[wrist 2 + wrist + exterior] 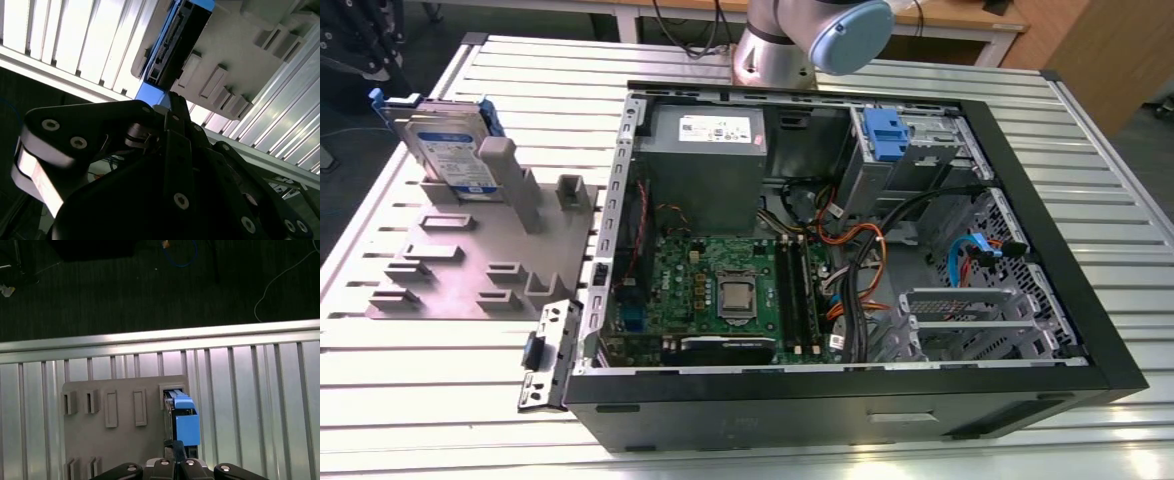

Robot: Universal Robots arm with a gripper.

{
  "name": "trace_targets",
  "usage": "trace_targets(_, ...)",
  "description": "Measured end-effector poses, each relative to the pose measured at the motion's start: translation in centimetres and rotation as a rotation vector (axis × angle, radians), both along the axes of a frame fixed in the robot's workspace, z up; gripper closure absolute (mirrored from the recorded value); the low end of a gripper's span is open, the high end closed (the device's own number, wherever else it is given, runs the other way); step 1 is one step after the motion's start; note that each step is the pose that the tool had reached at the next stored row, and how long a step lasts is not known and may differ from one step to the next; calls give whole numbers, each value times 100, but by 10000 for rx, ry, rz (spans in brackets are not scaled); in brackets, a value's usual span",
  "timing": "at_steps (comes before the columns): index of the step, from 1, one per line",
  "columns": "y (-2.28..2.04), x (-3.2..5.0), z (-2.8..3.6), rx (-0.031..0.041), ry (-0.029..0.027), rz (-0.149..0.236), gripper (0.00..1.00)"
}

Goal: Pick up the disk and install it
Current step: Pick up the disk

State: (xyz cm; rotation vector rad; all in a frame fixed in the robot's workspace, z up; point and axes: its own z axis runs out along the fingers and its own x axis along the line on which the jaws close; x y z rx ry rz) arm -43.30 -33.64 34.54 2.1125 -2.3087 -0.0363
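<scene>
One slatted aluminium table (pixel 427 400) carries everything. Most of it is taken up by an open computer case (pixel 854 405) lying on its side, motherboard facing up. A grey power supply (pixel 707 150) sits against the case's far wall and a blue caddy (pixel 886 135) sits in the far right bay. Beyond the case rises the arm (pixel 814 35).

On the exterior view's left, just beside the case, lies a grey fixture plate (pixel 467 260) studded with slots. The disk (pixel 450 150) stands upright on edge in a slot at the plate's far left corner, label showing and blue carrier around it; it is not yet in the case.

Picking up seems to be the step in hand. In both wrist views the gripper (pixel 175 445) hangs above the disk's top edge, apart from it. On that reading, a grasp calls for fingers spread enough to straddle the carrier's thin edge, in line with the slot. The jaws look closed together in the second wrist view, holding nothing.
</scene>
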Motion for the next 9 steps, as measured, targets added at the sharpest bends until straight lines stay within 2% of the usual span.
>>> trace_targets(9, 0, -33, 0, -1, 0, 71, 89)
